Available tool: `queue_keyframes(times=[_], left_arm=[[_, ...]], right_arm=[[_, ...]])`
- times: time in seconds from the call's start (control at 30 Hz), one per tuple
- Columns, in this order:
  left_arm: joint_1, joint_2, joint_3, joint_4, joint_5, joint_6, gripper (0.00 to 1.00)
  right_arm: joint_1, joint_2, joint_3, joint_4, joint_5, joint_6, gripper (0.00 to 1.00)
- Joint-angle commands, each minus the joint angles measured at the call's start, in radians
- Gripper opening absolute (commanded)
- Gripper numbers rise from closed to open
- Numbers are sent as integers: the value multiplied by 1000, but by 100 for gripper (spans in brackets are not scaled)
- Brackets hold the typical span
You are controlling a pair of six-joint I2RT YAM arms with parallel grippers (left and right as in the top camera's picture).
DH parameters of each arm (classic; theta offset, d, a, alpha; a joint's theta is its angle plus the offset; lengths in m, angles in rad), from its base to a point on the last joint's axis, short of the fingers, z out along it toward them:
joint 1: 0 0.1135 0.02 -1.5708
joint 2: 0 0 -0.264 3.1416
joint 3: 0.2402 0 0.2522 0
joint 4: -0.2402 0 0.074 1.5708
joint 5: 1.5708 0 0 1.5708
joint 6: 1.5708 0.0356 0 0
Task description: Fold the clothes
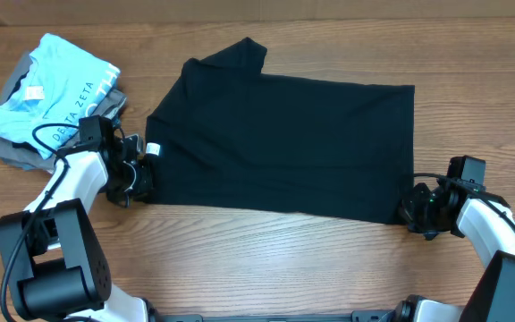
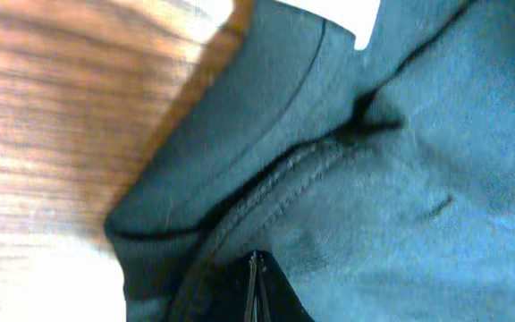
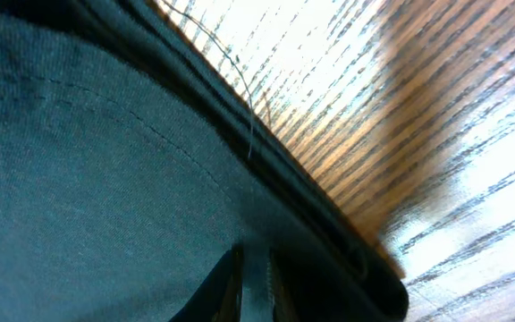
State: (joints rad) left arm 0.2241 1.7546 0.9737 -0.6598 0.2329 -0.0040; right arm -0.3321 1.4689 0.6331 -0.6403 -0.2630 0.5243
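Observation:
The clothes, a plain black T-shirt [image 1: 284, 143], lie spread across the middle of the wooden table, one sleeve pointing to the far edge. My left gripper [image 1: 141, 179] sits at the shirt's left edge by the collar, beside a white tag [image 1: 153, 149]. In the left wrist view its fingertips [image 2: 256, 268] are pressed together, shut on the dark fabric [image 2: 401, 179] near the collar seam. My right gripper [image 1: 409, 210] is at the shirt's near right corner. The right wrist view shows it [image 3: 256, 268] shut on a strip of the shirt [image 3: 88, 179] just inside the hem.
A folded light blue garment printed "DELTA ZETA" [image 1: 56, 85] rests on grey garments [image 1: 12, 152] at the far left. Bare wooden table [image 1: 266, 259] runs along the near side, in front of the shirt.

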Motion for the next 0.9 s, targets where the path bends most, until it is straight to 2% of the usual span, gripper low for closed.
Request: queue_keyframes(times=[0.0,0.1,0.2,0.33,0.47,0.6,0.67,0.7,0.87], left_arm=[[4,24,-62,39,-16,11,4],[8,52,-100,27,-97,-45,4],[20,55,-113,-52,-192,-109,4],[40,17,-90,-185,-283,-184,4],[45,-69,-40,-306,-286,-207,4],[45,-150,16,-395,-294,-206,5],[45,-184,35,-410,-285,-206,10],[43,-209,49,-418,-260,-199,15],[42,-248,120,-455,-121,-136,18]], right_arm=[[-3,14,-25,-16,106,11,15],[-4,14,-25,-18,106,12,14],[-4,14,-19,-30,108,12,14],[-4,10,40,-175,221,51,14],[-4,-8,116,-317,282,57,13],[-4,-30,158,-381,275,79,14],[-4,-43,173,-384,265,71,15],[-4,-62,194,-383,253,30,15],[-4,-144,267,-377,60,-175,23]])
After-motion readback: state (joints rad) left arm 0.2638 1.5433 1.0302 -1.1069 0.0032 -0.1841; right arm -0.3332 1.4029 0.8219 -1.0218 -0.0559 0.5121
